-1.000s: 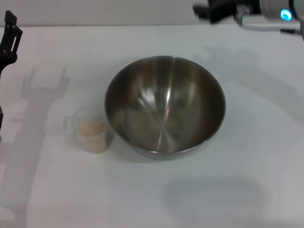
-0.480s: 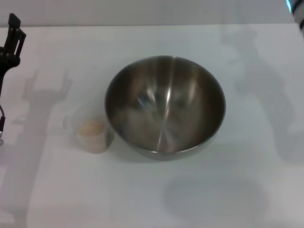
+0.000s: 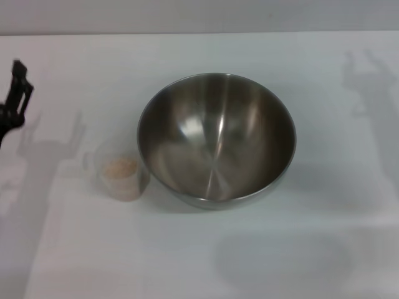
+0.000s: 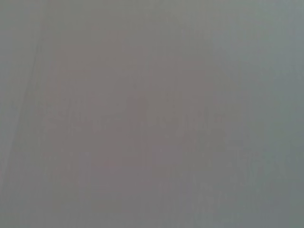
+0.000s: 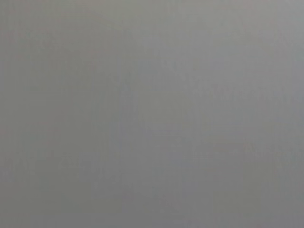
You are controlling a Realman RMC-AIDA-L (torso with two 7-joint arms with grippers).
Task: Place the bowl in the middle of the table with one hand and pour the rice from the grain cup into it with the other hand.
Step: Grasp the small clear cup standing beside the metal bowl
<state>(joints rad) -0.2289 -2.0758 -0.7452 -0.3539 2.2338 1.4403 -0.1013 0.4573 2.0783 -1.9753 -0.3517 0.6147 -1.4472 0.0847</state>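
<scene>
The steel bowl (image 3: 217, 138) stands upright and empty near the middle of the white table (image 3: 299, 249) in the head view. The clear grain cup (image 3: 120, 172) stands just left of the bowl, touching or nearly touching its side, with a small heap of rice (image 3: 120, 167) inside. My left gripper (image 3: 15, 99) shows at the far left edge, well left of the cup and above the table, holding nothing. My right gripper is out of view; only its shadow falls on the table at the far right. Both wrist views show only plain grey.
The table's back edge (image 3: 199, 33) runs along the top of the head view. Arm shadows lie on the table at the left and the far right.
My right arm has left the head view at the upper right; only its shadow stays. My left gripper has moved down along the left edge. The bowl and cup have not moved.
</scene>
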